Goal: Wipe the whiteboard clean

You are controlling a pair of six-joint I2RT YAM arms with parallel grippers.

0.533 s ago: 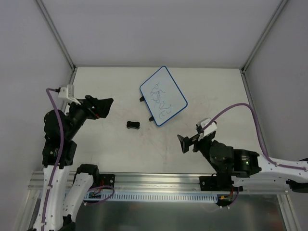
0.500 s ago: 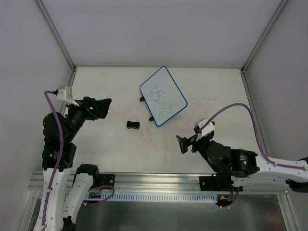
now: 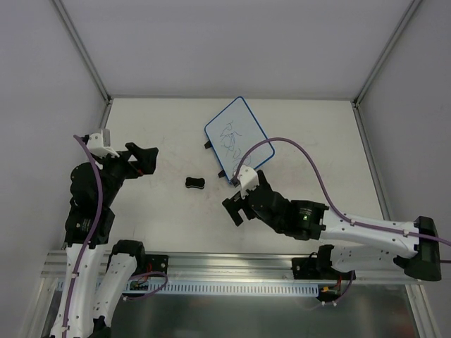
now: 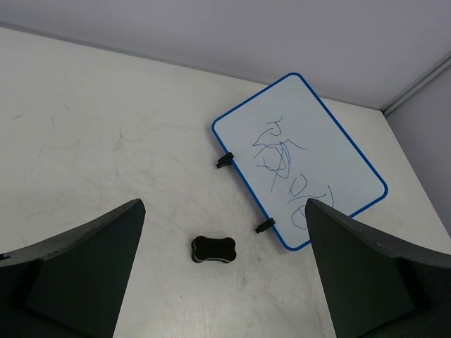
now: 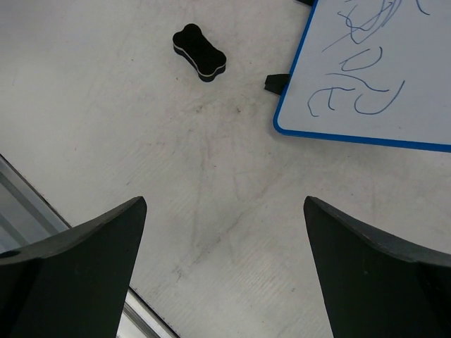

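I log: blue-rimmed white rectangular whiteboard (image 3: 236, 134), scribbled in blue; black bone-shaped eraser (image 3: 195, 183) nearby on the tabletop (image 3: 310, 127); left hand (image 3: 146, 160) and right hand (image 3: 233, 210) both released.

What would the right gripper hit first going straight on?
Probably bare table: the open right gripper aims short of the eraser and whiteboard. Depth unclear.

The whiteboard (image 3: 229, 132) is a small white rectangle with a thin blue rim, rounded corners and two small black feet along one long edge. It lies flat and face up, turned at a slant, toward the far middle of the table (image 3: 155, 120). Blue scribbles cross its face.
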